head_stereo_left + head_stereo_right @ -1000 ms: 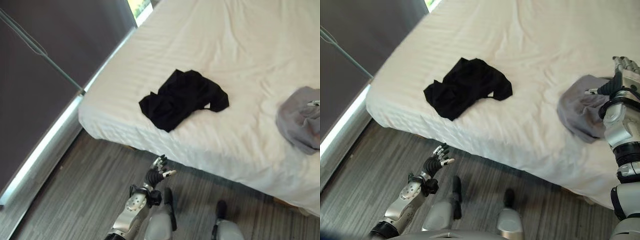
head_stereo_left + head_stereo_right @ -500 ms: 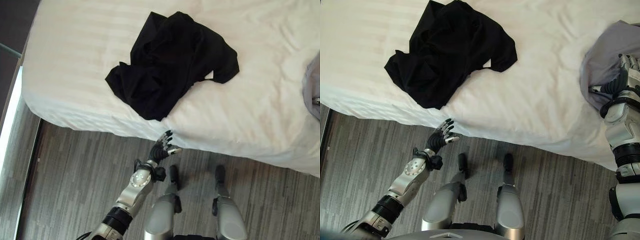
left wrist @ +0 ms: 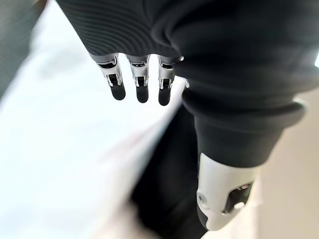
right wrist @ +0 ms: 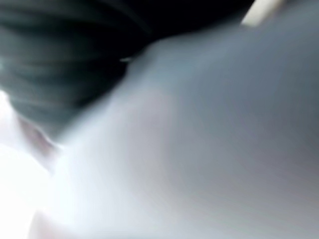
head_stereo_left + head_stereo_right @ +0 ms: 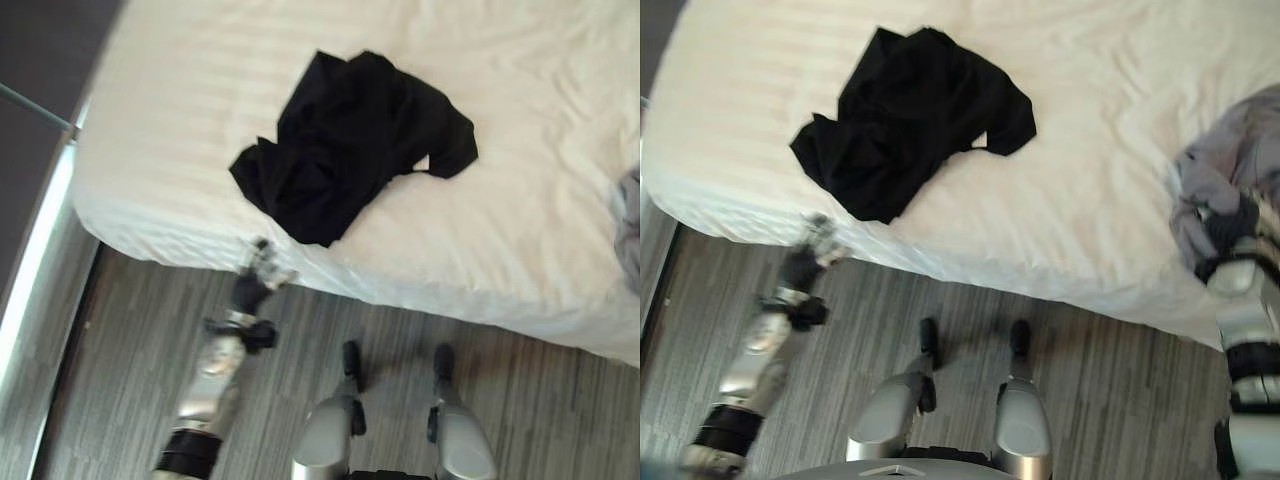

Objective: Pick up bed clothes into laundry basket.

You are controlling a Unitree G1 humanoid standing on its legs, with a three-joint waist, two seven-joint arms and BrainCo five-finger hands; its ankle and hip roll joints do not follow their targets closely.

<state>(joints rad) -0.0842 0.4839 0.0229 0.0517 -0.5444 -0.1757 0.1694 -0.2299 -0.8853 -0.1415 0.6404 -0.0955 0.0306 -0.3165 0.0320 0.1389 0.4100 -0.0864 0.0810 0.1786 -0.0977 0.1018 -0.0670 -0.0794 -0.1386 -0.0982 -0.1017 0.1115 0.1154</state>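
Note:
A crumpled black garment [image 5: 350,145] lies on the white bed [image 5: 180,110], near its front edge. My left hand [image 5: 258,275] hovers at the mattress edge just below the garment's lower corner, fingers [image 3: 142,82] straight and open, holding nothing. A dark strip of the black garment [image 3: 167,174] shows past them. A grey garment [image 5: 1225,165] lies at the bed's right side. My right hand [image 5: 1240,225] rests against its near part, blurred, with its fingers lost in the cloth.
Grey wood-grain floor [image 5: 130,380] runs along the bed's front. A dark wall with a bright strip along its base [image 5: 30,270] stands to the left of the bed.
My left hand has swung left and up, from the floor side to the mattress edge under the black garment. The camera has shifted a little. My right hand is lower on the grey garment.

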